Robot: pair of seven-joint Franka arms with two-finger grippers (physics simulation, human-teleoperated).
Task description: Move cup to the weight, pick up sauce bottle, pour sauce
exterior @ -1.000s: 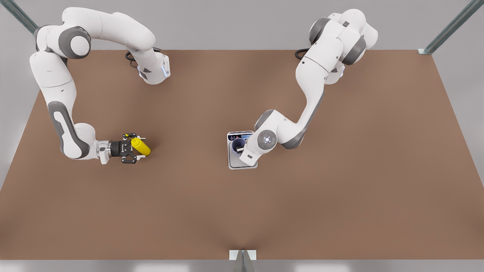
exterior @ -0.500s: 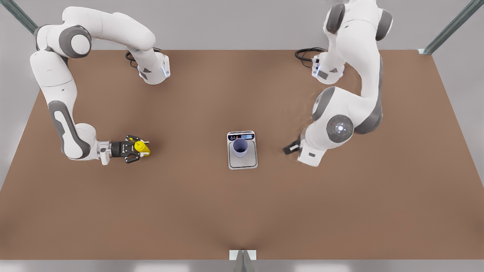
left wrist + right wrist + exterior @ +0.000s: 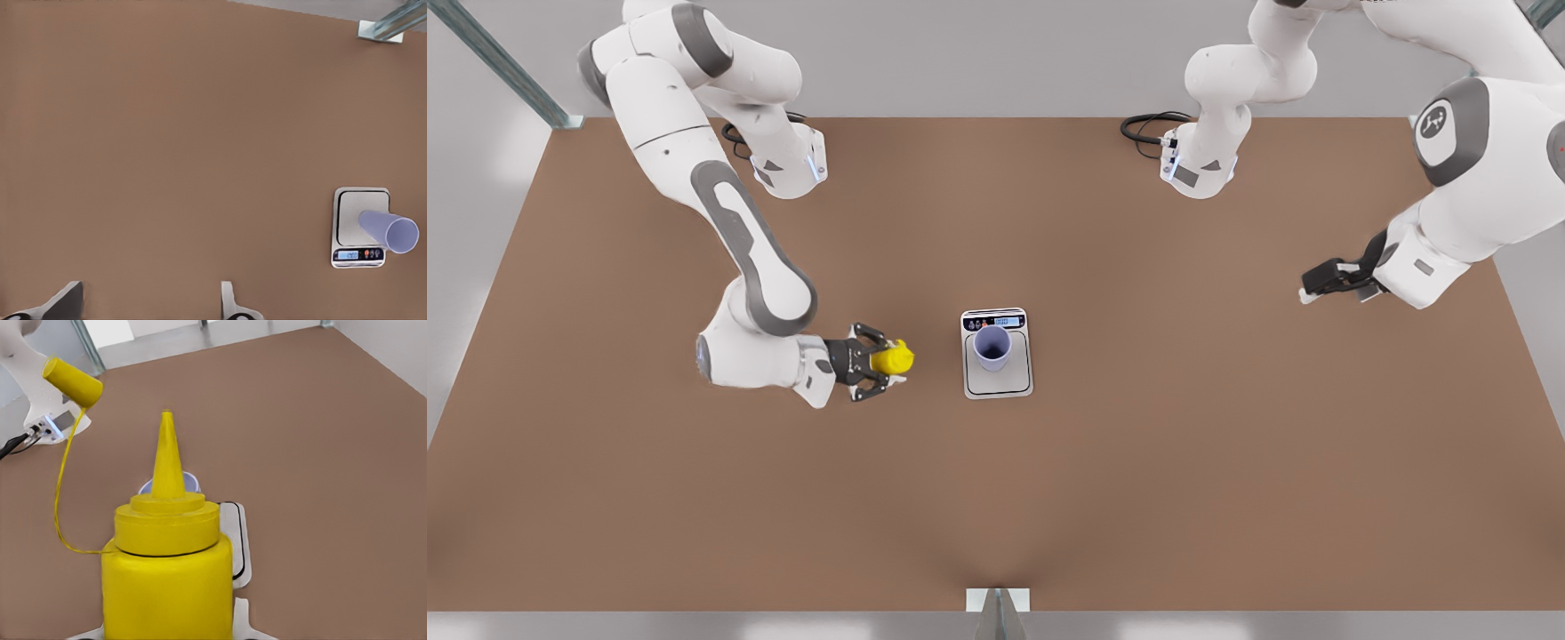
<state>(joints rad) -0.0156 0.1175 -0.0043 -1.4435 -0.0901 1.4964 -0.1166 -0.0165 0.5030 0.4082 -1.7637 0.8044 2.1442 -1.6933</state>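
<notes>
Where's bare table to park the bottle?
Bare brown table spreads on the front view's right of the weight, below the open left pincer. Crowded: the gap between sauce bottle, clamped in the right pincer, and cup.

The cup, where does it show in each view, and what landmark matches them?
Front view: the cup stands on the weight, mid-table.
Left wrist view: the cup on the weight, far from the open left gripper.
Right wrist view: its rim peeks from behind the nozzle of the sauce bottle held by the right gripper.
Shared landmark: the weight.
</notes>
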